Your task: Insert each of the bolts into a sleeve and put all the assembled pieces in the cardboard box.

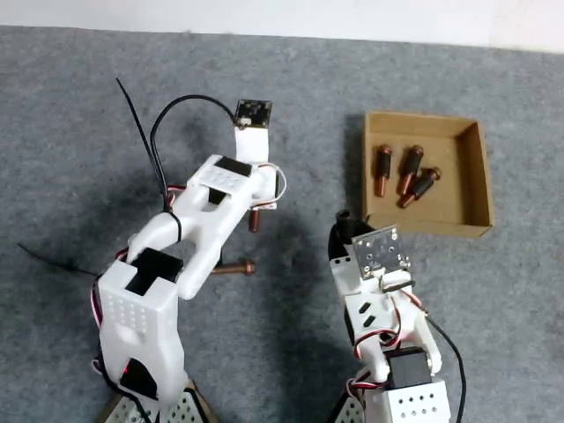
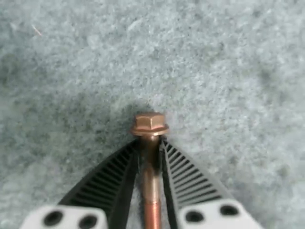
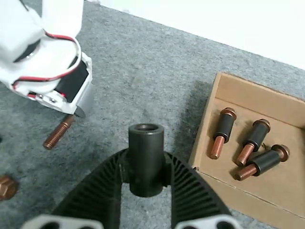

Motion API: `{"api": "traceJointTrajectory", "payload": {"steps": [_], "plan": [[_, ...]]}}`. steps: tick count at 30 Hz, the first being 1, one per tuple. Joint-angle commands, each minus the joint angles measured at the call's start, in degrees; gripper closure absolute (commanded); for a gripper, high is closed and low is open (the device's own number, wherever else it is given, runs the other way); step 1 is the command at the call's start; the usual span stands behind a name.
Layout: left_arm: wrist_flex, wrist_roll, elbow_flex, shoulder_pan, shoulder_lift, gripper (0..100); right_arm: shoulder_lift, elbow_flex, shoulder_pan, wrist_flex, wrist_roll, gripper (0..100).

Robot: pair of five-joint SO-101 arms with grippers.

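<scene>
Over carpet (image 2: pixel 228 57), left gripper (image 2: pixel 150 144) clamps a hex-headed copper bolt (image 2: pixel 150 125), right gripper (image 3: pixel 146 158) a black sleeve (image 3: pixel 146 140).

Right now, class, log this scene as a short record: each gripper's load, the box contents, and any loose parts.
left gripper: shut on a bolt
right gripper: shut on a sleeve
cardboard box: three assembled pieces inside
loose bolt: lying on the carpet
status: held bolt not yet in the sleeve

High view — overhead, far. 2 wrist views — close. Right wrist, high share cardboard box (image 1: pixel 458 185).
</scene>
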Motion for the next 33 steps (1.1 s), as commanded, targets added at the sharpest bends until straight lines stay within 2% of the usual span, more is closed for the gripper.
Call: {"api": "traceJointTrajectory", "payload": {"steps": [1,7,13,19,27,30,33], "plan": [[-0.9,-0.3,-1.9,-1.4,0.0,99,-0.9,5.3,0.2,-1.8,-0.1,99.4],[-1.0,-0.1,-2.2,-1.7,-0.7,99,-0.9,5.1,0.3,-1.8,-0.1,99.4],[-0.8,0.0,-3.7,-3.3,-2.4,99,-0.9,5.4,0.4,-6.2,-0.2,99.4],[1.3,-0.2,-2.2,-4.6,-10.7,99,-0.9,5.4,0.4,-6.3,-0.2,99.1],[3.2,-0.4,8.0,-1.6,-24.7,99,-0.9,5.4,0.1,-6.3,-0.2,99.0],[-1.4,-0.4,13.4,0.2,-28.5,99,-0.9,5.4,0.1,-6.3,-0.2,99.0],[-9.9,-0.4,21.2,1.5,-32.5,99,-0.9,5.4,0.1,-6.3,-0.2,99.0]]}}
